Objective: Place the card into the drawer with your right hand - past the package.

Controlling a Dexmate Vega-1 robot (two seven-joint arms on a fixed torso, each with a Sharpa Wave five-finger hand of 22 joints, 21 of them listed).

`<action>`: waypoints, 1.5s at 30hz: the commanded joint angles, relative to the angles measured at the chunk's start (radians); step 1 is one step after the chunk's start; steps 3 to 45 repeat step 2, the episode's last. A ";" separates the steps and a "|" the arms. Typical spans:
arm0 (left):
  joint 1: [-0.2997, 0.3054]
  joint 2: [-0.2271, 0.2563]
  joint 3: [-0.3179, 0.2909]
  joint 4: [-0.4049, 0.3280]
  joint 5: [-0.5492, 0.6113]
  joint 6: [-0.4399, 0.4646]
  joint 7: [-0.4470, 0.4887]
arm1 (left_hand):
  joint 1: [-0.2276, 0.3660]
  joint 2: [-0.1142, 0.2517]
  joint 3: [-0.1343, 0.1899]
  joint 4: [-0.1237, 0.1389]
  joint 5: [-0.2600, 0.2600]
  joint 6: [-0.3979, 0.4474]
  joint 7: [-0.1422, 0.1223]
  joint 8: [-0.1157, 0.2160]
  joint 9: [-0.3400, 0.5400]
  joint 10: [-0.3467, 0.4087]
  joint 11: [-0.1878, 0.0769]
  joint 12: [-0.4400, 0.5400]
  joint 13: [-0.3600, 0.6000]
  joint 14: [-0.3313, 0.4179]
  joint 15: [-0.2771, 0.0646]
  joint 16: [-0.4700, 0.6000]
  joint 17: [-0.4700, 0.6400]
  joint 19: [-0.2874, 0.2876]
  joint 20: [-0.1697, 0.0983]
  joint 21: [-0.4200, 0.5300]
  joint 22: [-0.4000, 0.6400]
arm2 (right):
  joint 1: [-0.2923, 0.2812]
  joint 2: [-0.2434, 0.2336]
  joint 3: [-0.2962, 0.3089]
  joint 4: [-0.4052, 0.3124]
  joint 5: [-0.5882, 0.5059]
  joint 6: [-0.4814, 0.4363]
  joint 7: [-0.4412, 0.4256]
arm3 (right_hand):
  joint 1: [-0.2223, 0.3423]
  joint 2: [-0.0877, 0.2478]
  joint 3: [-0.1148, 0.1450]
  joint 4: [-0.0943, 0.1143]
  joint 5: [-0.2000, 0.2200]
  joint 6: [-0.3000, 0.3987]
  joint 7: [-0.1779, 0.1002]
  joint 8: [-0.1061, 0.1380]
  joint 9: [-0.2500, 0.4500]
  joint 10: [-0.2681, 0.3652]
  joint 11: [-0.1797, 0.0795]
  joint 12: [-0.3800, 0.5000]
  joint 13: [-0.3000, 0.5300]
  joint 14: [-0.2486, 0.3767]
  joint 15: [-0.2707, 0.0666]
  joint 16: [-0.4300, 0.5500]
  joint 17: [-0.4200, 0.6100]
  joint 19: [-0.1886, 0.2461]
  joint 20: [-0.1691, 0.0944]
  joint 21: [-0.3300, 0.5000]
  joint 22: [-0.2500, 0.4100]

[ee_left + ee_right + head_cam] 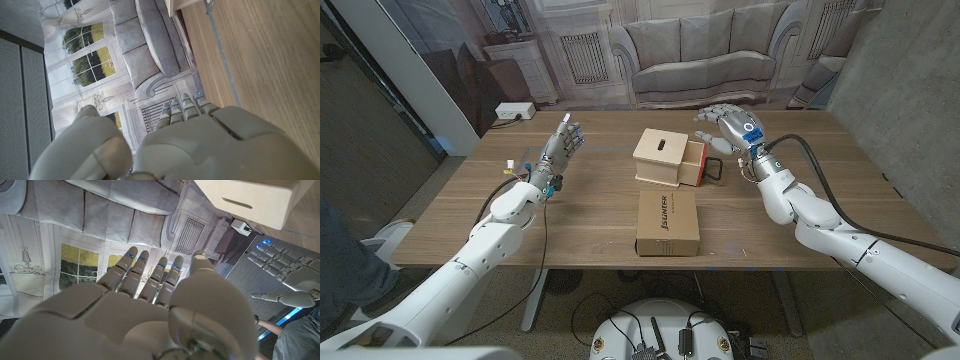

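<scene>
- The wooden table (570, 225) holds a small light wood box (660, 156) near its middle.
- The box has a dark slot on top and a drawer (693, 163) pulled out toward 3 o'clock.
- The drawer has a red side and a black loop handle (717, 170) at its outer end.
- A brown cardboard package (668, 222) lies flat on the table at 6 o'clock from the box, just a small gap away. It has dark print on its top.
- The right hand (730, 128) is up above the table at about 2 o'clock from the box, close to the open drawer.
- Its fingers (708, 117) are spread and reach toward the box. From the right wrist view the fingers (150, 275) are straight and side by side, and it holds nothing I can see.
- I cannot find the card, so I cannot tell where it is. The inside of the drawer is too small to make out.
- The left hand (560, 148) is at 9 o'clock from the box, well apart from it, and it holds nothing.
- Its fingers point up and away, loose and apart.
- A white socket block (514, 111) sits at the table's far left corner, at about 10 o'clock.
- Behind the table hangs a backdrop with a drawn sofa (705, 50) on it.
</scene>
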 commanded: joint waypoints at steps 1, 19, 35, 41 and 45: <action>-0.015 0.004 0.008 0.022 -0.005 0.009 -0.026 | 0.001 0.002 -0.005 -0.002 -0.004 0.006 0.002 0.000 0.003 0.006 -0.002 0.001 0.005 0.001 -0.001 0.001 0.004 -0.007 -0.003 -0.001 0.002 | -0.002 0.010 0.006 -0.021 -0.012 -0.017 0.020 | -0.004 -0.001 0.002 0.005 0.003 -0.003 0.003 -0.003 0.002 0.005 0.000 0.005 0.004 -0.003 -0.121 0.007 0.002 -0.003 -0.074 0.000 0.002; -0.015 0.002 0.008 0.023 -0.005 0.007 -0.025 | 0.001 0.002 -0.006 -0.002 -0.004 0.006 0.001 0.000 0.003 0.006 -0.002 0.001 0.005 0.000 -0.001 0.001 0.004 -0.007 -0.003 -0.001 0.002 | 0.001 0.011 0.004 -0.019 -0.015 -0.017 0.021 | -0.004 -0.001 0.002 0.005 0.003 -0.003 0.003 -0.003 0.001 0.005 0.001 0.005 0.004 -0.003 -0.122 0.007 0.002 -0.004 -0.074 -0.001 0.002; -0.015 0.002 0.008 0.023 -0.005 0.007 -0.025 | 0.001 0.002 -0.006 -0.002 -0.004 0.006 0.001 0.000 0.003 0.006 -0.002 0.001 0.005 0.000 -0.001 0.001 0.004 -0.007 -0.003 -0.001 0.002 | 0.001 0.011 0.004 -0.019 -0.015 -0.017 0.021 | -0.004 -0.001 0.002 0.005 0.003 -0.003 0.003 -0.003 0.001 0.005 0.001 0.005 0.004 -0.003 -0.122 0.007 0.002 -0.004 -0.074 -0.001 0.002; -0.015 0.002 0.008 0.023 -0.005 0.007 -0.025 | 0.001 0.002 -0.006 -0.002 -0.004 0.006 0.001 0.000 0.003 0.006 -0.002 0.001 0.005 0.000 -0.001 0.001 0.004 -0.007 -0.003 -0.001 0.002 | 0.001 0.011 0.004 -0.019 -0.015 -0.017 0.021 | -0.004 -0.001 0.002 0.005 0.003 -0.003 0.003 -0.003 0.001 0.005 0.001 0.005 0.004 -0.003 -0.122 0.007 0.002 -0.004 -0.074 -0.001 0.002; -0.015 0.002 0.008 0.023 -0.005 0.007 -0.025 | 0.001 0.002 -0.006 -0.002 -0.004 0.006 0.001 0.000 0.003 0.006 -0.002 0.001 0.005 0.000 -0.001 0.001 0.004 -0.007 -0.003 -0.001 0.002 | 0.001 0.011 0.004 -0.019 -0.015 -0.017 0.021 | -0.004 -0.001 0.002 0.005 0.003 -0.003 0.003 -0.003 0.001 0.005 0.001 0.005 0.004 -0.003 -0.122 0.007 0.002 -0.004 -0.074 -0.001 0.002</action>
